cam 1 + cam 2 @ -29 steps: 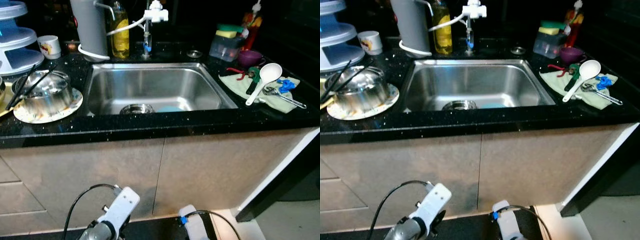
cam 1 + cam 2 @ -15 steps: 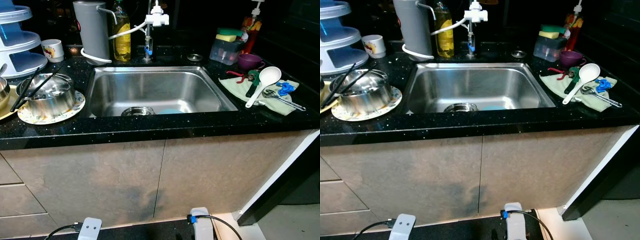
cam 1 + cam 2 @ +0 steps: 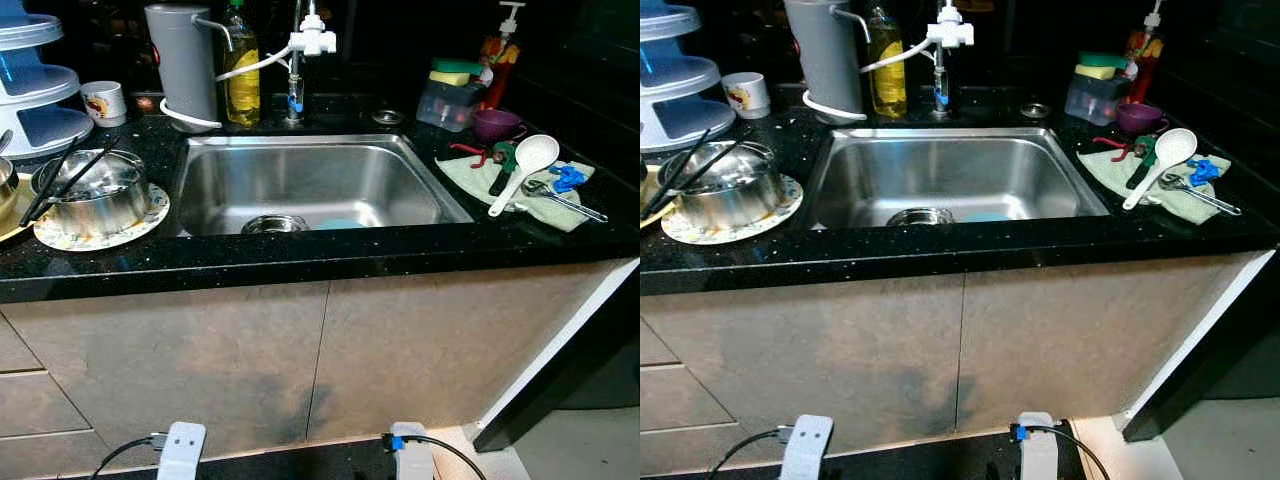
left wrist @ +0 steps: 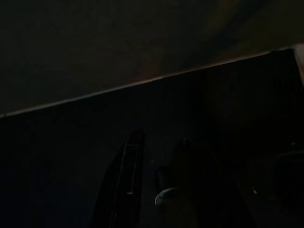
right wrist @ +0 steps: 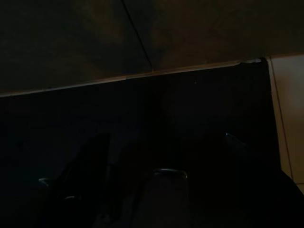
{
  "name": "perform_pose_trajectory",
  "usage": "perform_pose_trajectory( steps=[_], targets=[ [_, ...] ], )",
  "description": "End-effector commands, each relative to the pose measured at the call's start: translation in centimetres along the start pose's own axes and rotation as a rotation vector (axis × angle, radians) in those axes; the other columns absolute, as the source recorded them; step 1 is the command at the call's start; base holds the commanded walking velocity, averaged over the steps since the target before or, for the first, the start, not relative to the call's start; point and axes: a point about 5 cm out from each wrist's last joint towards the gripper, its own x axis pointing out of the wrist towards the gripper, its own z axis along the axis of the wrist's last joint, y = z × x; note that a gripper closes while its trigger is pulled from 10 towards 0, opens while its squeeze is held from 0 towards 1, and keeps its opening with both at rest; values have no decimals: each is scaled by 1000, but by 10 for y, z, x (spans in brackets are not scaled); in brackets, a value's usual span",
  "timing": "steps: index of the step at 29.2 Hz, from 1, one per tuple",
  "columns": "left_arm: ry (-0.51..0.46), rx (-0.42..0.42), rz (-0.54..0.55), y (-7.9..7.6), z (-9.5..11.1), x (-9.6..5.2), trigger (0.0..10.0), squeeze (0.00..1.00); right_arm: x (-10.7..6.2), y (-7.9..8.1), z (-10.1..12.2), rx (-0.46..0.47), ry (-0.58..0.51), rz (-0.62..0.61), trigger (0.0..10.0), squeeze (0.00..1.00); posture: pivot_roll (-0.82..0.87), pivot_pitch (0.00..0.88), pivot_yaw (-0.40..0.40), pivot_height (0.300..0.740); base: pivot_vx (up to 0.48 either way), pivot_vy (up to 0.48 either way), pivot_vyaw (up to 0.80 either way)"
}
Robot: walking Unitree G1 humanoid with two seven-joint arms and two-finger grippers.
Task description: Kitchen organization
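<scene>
1. Nearest, at 6 o'clock: our left arm (image 3: pixel 181 447) and right arm (image 3: pixel 411 455) hang idle by the cabinet; we can't tell jaw state, wrist views too dark.
2. Sink (image 3: pixel 310 180) at 12, basin mostly bare.
3. Steel bowl (image 3: pixel 95 195) with chopsticks at 10, on a plate, likely awaiting washing.
4. White ladle (image 3: pixel 520 170) and tools at 2, on a cloth (image 3: pixel 470 172), likely drying.

Sink basin (image 3: pixel 300 185) lies open; steel bowl (image 3: pixel 95 195) left, white ladle (image 3: pixel 520 170) right.
</scene>
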Motion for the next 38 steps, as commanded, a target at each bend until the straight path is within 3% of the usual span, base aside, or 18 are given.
perform_pose_trajectory(
  steps=[1, 5, 6, 8, 20, 38],
  targets=[
    [18, 12, -21, -5, -8, -2, 10000, 0, -1, -3, -4, 8, 11, -12, 10000, 0, -21, 103, -48, 740, 0, 0, 0],
    [22, 17, -12, -5, -8, -1, 10000, 0, -1, -3, -5, 1, 22, -2, 10000, 0, -24, 100, -48, 740, 0, 0, 0],
    [76, 54, 51, 0, -13, 0, 10000, 0, -1, 0, -6, -30, 37, 20, 10000, 0, -26, 99, -47, 740, 0, 0, 0],
    [86, 57, 67, 2, -14, 0, 10000, 0, -1, 0, -6, -39, 40, 26, 10000, 0, -27, 99, -44, 740, 0, 0, 0],
    [114, 78, 106, 7, -18, 0, 10000, 0, -2, 0, -9, -62, 32, 21, 10000, 0, -32, 94, -42, 740, 0, 0, 0],
    [121, 99, 98, 5, -21, 0, 10000, 0, -2, -1, -9, -69, 23, 26, 10000, 0, -36, 93, -40, 740, 0, 0, 0]
  ],
)
